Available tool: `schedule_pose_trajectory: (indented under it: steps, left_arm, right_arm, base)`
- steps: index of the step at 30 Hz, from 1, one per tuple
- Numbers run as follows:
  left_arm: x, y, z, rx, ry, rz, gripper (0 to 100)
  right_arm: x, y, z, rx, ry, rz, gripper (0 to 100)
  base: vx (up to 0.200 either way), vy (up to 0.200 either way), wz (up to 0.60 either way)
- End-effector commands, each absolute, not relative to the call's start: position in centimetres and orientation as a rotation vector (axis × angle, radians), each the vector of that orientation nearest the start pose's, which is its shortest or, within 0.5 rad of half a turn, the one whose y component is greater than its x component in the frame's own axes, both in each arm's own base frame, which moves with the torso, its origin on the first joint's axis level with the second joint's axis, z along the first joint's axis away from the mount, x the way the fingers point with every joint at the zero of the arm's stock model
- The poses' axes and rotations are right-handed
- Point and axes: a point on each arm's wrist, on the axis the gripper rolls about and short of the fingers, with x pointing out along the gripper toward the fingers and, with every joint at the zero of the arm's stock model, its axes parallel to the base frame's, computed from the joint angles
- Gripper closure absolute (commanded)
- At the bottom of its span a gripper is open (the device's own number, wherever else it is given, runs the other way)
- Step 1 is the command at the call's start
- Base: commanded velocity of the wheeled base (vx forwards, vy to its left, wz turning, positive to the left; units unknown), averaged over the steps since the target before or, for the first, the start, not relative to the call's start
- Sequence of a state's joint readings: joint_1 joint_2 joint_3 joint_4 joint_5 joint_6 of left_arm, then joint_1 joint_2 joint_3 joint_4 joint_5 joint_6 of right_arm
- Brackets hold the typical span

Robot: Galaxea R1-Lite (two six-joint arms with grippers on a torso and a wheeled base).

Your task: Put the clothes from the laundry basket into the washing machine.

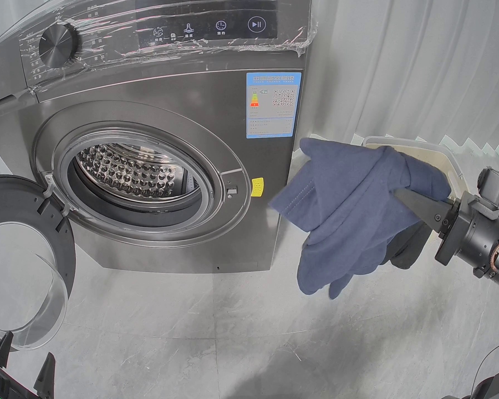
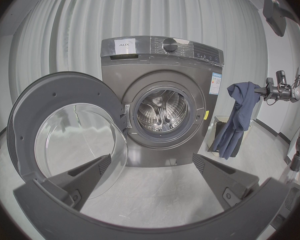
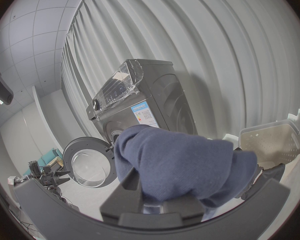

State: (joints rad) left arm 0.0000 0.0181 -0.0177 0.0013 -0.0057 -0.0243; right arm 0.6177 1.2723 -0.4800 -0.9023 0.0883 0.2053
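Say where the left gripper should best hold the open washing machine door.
Probably the washing machine door's dark rim, at the edge opposite the hinge, coming edge-on from the front: the domed glass inside offers no hold.

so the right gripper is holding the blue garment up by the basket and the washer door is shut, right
No, the washer door is swung open, as the head view shows, leaving the drum exposed. The rest stands: the right gripper holds the blue garment up by the basket.
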Motion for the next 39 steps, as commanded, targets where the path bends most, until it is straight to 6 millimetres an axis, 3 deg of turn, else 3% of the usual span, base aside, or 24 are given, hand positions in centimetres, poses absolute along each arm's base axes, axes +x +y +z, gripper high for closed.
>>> schedule_pose_trajectory:
  steps: [1, 11, 29, 35, 39]
  left_arm:
    - [-2.28, -0.01, 7.58, -0.025, 0.002, -0.006, 0]
    - [-2.28, -0.01, 7.58, -0.025, 0.002, -0.006, 0]
    - [-2.28, -0.01, 7.58, -0.025, 0.002, -0.006, 0]
    - [-2.28, -0.01, 7.58, -0.025, 0.002, -0.006, 0]
    - [-2.28, -0.01, 7.58, -0.025, 0.002, -0.006, 0]
  right_arm:
    - [15.49, 11.15, 22.53, 0.224, -0.029, 0.710, 100]
    - [15.75, 11.18, 22.26, 0.222, -0.016, 0.697, 100]
    - [15.76, 11.19, 22.15, 0.221, -0.011, 0.696, 100]
    - [15.76, 11.19, 22.15, 0.221, -0.011, 0.696, 100]
    - [15.74, 11.17, 22.02, 0.220, -0.007, 0.696, 100]
  base:
    - [-0.200, 0.000, 0.00]
    - [-0.020, 0.000, 0.00]
    - [0.000, 0.200, 0.00]
    - [0.000, 0.000, 0.00]
    - [-0.200, 0.000, 0.00]
